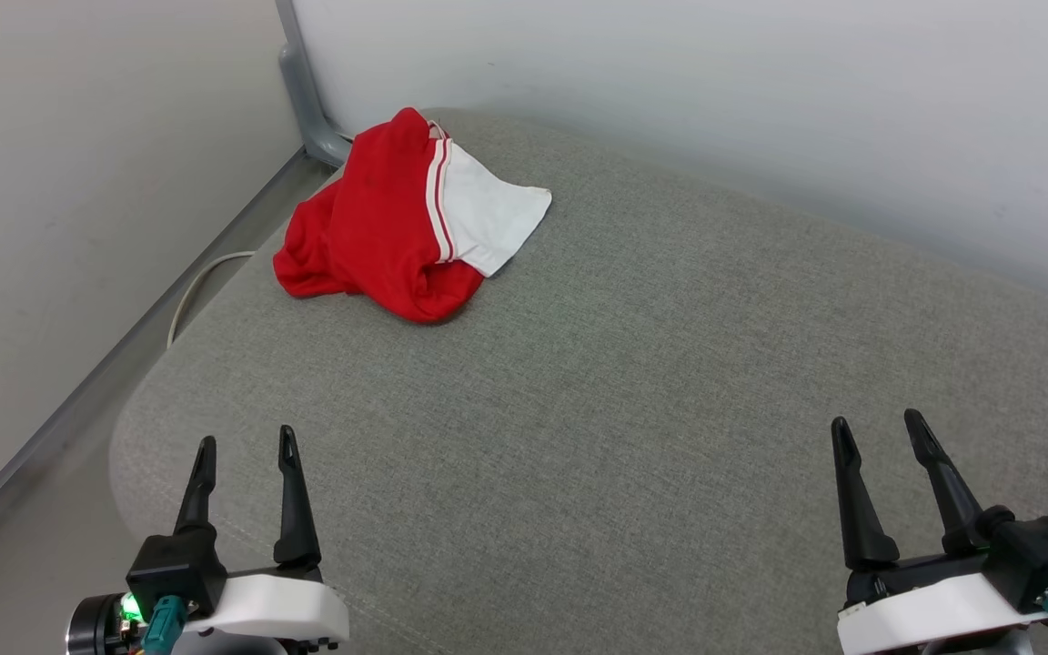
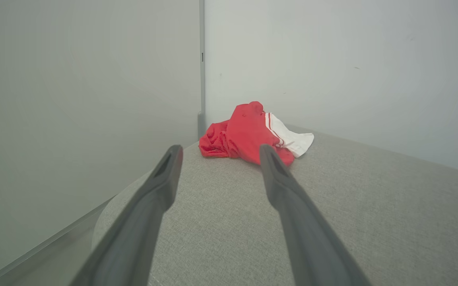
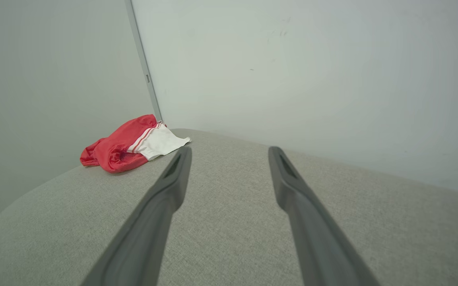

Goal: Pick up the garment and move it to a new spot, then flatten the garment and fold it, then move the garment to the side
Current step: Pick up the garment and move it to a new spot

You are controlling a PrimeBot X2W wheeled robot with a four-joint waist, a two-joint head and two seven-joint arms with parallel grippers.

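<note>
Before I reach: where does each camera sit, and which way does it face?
Head view: high, facing down at the grey cushion; left tool and right tool at bottom.
Left wrist view: low, along its open fingers, straight at the shirt.
Right wrist view: low, along its open fingers; shirt off left.
Shared: the shirt on the grey cushion.

Gray cushion point(image 1: 670, 364) w/ crumpled garment point(image 1: 378, 218)

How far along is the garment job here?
Done: nothing; the garment lies crumpled at the far left corner of the cushion. In hand: nothing; left end effector and right end effector hang open, empty, apart from it. Left: pick up, move, flatten, fold, set aside.
</note>
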